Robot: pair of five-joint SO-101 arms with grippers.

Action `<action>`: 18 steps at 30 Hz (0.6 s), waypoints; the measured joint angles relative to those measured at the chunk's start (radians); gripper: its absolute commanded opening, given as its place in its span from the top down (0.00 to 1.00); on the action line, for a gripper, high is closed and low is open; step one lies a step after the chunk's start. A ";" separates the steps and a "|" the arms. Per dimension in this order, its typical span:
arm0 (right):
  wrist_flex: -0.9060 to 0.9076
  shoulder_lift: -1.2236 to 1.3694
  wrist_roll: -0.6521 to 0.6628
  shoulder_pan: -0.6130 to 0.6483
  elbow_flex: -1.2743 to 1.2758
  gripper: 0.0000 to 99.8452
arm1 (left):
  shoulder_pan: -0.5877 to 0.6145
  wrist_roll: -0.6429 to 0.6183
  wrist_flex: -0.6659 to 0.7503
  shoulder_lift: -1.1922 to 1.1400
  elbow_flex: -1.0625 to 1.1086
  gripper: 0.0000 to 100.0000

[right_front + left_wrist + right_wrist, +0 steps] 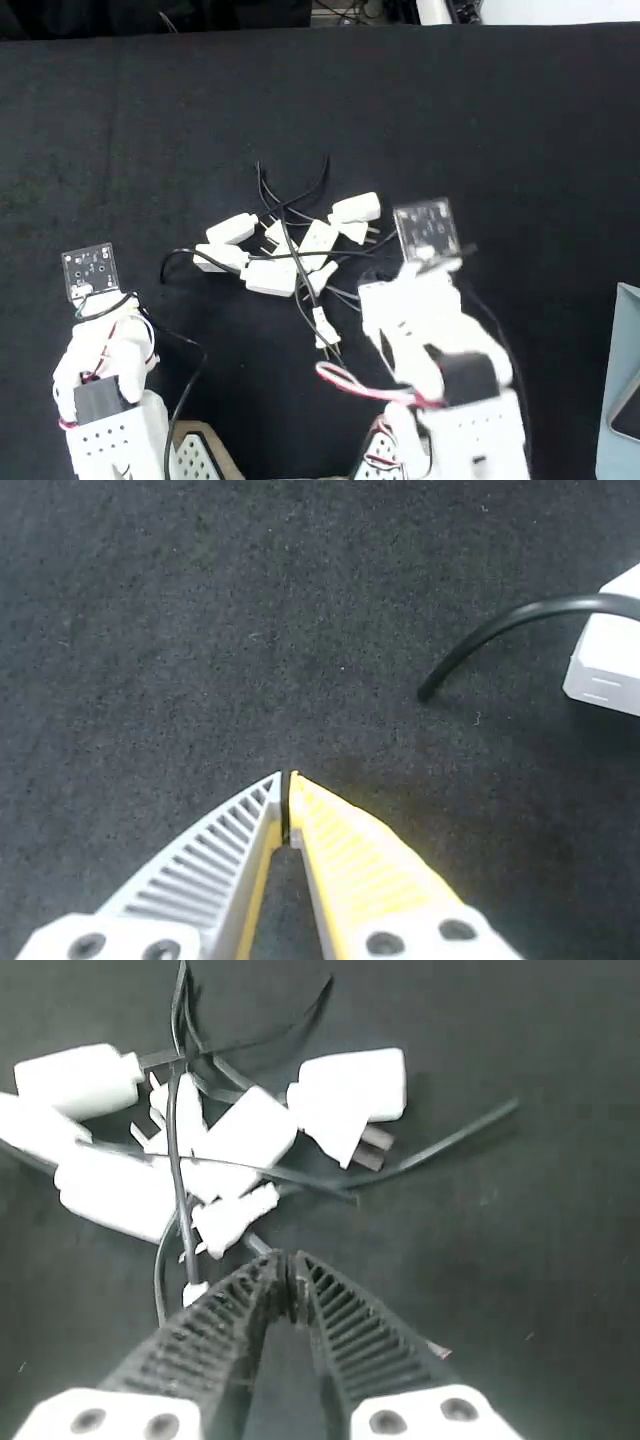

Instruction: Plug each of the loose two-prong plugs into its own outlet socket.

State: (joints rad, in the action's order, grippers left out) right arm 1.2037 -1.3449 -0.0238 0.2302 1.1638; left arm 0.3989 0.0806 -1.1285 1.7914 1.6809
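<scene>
Picking stage, I'd say: nothing looks plugged in yet. My right gripper, fingers pressed together, hovers just beside the heap. My left gripper, likewise pressed together, sits well apart from it. One plug lies flat on the heap's edge, long axis and prongs pointing outward. Next: spread, straddle its body.

tool: tips together, holding nothing
plugs: white heap, just ahead of tool
cords: black, tangled across plugs
table: black

A black cloth covers the table. Past its far edge sit dark clutter and a white surface. A pale-blue box stands at the cloth's edge.
</scene>
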 measured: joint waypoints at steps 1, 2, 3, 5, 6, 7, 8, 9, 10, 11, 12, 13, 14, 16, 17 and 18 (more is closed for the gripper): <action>-0.002 0.072 0.000 0.017 -0.018 0.98 | 0.000 0.000 0.000 0.000 0.000 0.97; -0.006 0.130 0.002 0.037 -0.032 0.98 | 0.000 0.000 0.000 0.000 0.000 0.97; -0.012 0.186 0.000 0.060 -0.046 0.98 | 0.000 0.000 0.000 0.000 0.000 0.97; -0.029 0.298 0.000 0.101 -0.071 0.94 | 0.000 0.000 0.000 0.000 0.000 0.97; -0.034 0.348 0.002 0.117 -0.080 0.91 | 0.000 0.000 0.000 0.000 0.000 0.97; -0.037 0.399 0.000 0.135 -0.091 0.87 | 0.000 0.000 0.000 0.000 0.000 0.97; -0.038 0.445 0.000 0.152 -0.101 0.83 | 0.000 0.000 0.000 0.000 0.000 0.97; -0.040 0.489 0.000 0.167 -0.115 0.80 | 0.000 0.000 0.000 0.000 0.000 0.97; -0.040 0.535 -0.009 0.180 -0.127 0.78 | 0.000 0.000 0.000 0.000 0.000 0.97; -0.040 0.577 -0.040 0.186 -0.138 0.77 | 0.000 0.000 0.000 0.000 0.000 0.97; -0.040 0.617 -0.074 0.193 -0.150 0.77 | 0.000 0.000 0.000 0.000 0.000 0.97; -0.040 0.657 -0.107 0.207 -0.161 0.77 | 0.000 0.000 0.000 0.000 0.000 0.97; -0.040 0.690 -0.133 0.221 -0.173 0.77 | 0.000 0.000 0.000 0.000 0.000 0.97; -0.041 0.747 -0.161 0.255 -0.196 0.77 | 0.000 0.000 0.000 0.000 0.000 0.97; -0.043 0.770 -0.167 0.273 -0.207 0.77 | 0.000 0.000 0.000 0.000 0.000 0.97; -0.044 0.795 -0.170 0.285 -0.215 0.77 | 0.000 0.000 0.000 0.000 0.000 0.97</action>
State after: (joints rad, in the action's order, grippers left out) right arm 1.1592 -0.5501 -0.1941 0.5155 0.9490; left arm 0.3989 0.0806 -1.1285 1.7914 1.6809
